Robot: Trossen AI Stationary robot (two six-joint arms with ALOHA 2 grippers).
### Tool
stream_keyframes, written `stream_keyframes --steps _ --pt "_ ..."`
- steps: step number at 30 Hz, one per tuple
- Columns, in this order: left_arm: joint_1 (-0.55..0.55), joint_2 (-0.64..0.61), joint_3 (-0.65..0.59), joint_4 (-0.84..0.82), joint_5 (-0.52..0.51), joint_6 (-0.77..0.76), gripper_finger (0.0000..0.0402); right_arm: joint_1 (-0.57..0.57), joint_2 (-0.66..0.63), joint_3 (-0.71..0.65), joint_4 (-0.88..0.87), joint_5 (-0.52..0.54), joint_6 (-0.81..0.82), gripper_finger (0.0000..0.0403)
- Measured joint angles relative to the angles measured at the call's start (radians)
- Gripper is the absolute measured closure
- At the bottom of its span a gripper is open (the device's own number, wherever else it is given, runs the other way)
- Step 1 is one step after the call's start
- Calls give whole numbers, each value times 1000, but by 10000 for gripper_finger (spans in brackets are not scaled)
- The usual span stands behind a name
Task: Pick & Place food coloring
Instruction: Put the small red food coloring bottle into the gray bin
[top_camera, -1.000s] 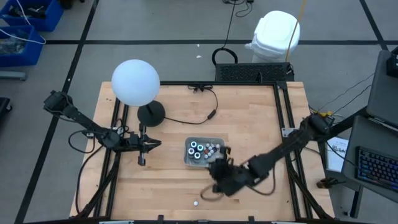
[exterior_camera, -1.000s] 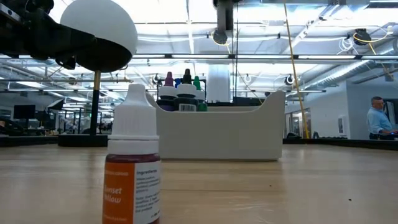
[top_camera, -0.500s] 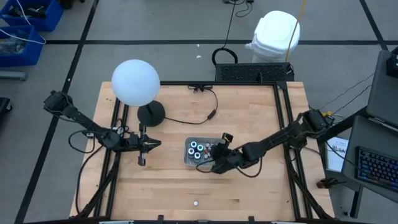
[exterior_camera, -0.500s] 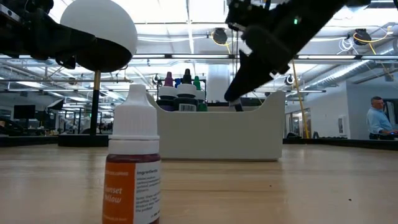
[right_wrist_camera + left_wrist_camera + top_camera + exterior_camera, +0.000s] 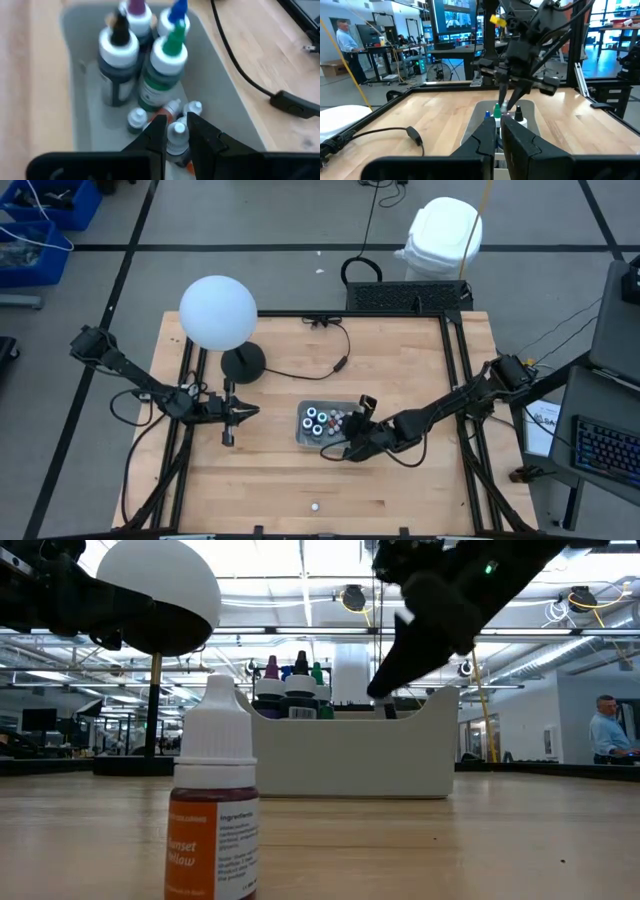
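An opaque grey tray [image 5: 303, 416] at mid-table holds food coloring: several taller bottles with coloured tips [image 5: 170, 60] standing upright, and small white-capped ones [image 5: 137, 119] lying on its floor. My right gripper [image 5: 176, 129] reaches into the tray's right part [image 5: 344, 434], shut on a small white-capped bottle [image 5: 177, 135]. Another small bottle [image 5: 212, 810], labelled yellow, stands upright near the front edge [image 5: 314, 506]. My left gripper [image 5: 497, 137] is shut, holds nothing, and waits left of the tray [image 5: 240, 412]. My right gripper pinches the small bottle between its two fingers at the white cap [image 5: 177, 131]. The fingers [image 5: 201, 131] slant down into the tray from the table's right. The bottle's body is hidden by the fingers. Whether it rests on the tray floor, I cannot tell.
A lamp with a white globe [image 5: 218, 311] and a round black base [image 5: 243, 363] stands at the far left, its cable [image 5: 310, 370] running across the wood behind the tray. Bare wood lies in front of the tray.
My right gripper has gone from the wood in front of the tray toward the far edge and come down into the tray's right part, tipping as it went. In the last half second it has hardly moved. The yellow bottle has stayed where it was.
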Motion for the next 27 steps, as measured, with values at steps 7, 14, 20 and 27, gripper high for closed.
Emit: stream_keyframes --steps 7,14,20,27 --pt "0 0 0 0 0 0 364 15 -12 -1 -1 0 24 358" --pt "0 0 0 1 0 -3 364 10 -7 -71 75 4 48 358" --pt "0 0 0 1 0 -2 364 5 -7 -107 113 3 55 358" --pt "0 0 0 1 0 -2 364 4 -7 -126 145 2 47 354"
